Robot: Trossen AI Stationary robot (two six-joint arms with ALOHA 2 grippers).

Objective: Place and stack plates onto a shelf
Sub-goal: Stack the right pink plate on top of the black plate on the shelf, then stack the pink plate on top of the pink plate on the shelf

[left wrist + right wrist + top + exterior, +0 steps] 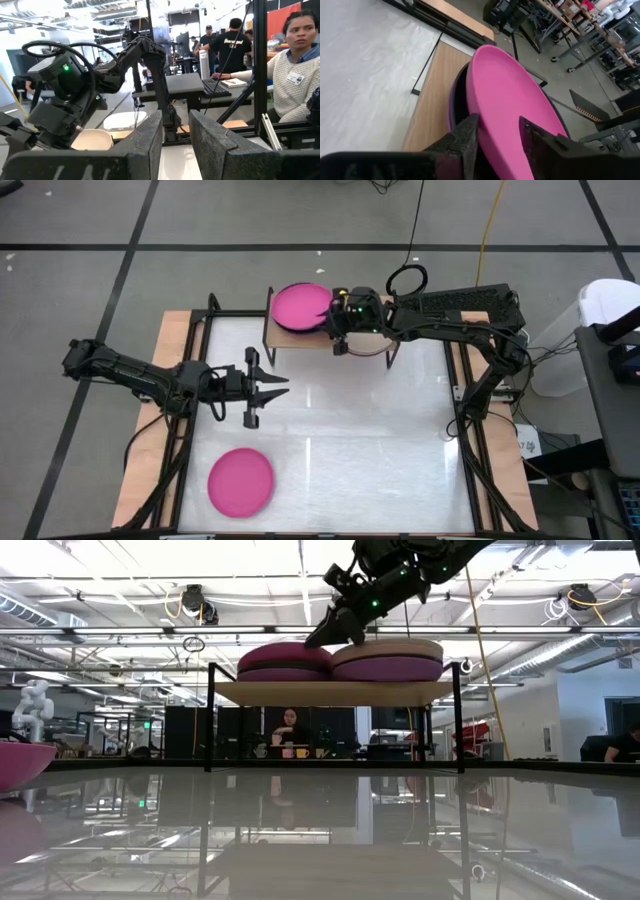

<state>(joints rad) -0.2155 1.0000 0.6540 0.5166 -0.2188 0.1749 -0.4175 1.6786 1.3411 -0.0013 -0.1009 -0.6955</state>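
The wooden shelf (290, 340) stands at the table's far edge. Its left side carries a hot pink plate (298, 304) lying on a black plate, with a purple plate (285, 673) below; its right side carries a beige plate (390, 646) on another purple one (390, 668). My right gripper (497, 135) is open at the hot pink plate's right rim, one finger on either side of it. A second pink plate (241, 480) lies flat on the table near the front left. My left gripper (285, 385) hangs open above the table's left middle, holding nothing. My right gripper reaches slanting down from the table's right, with the hot pink plate's rim (495, 117) in the gap between its fingers (465, 140). Whether either finger touches the rim, I cannot tell. The plate rests on the black plate beneath it.
The white tabletop (360, 440) has a black frame along its sides (465, 430). Cables hang behind the shelf (410, 275). Beyond the table there are desks and people (300, 75).
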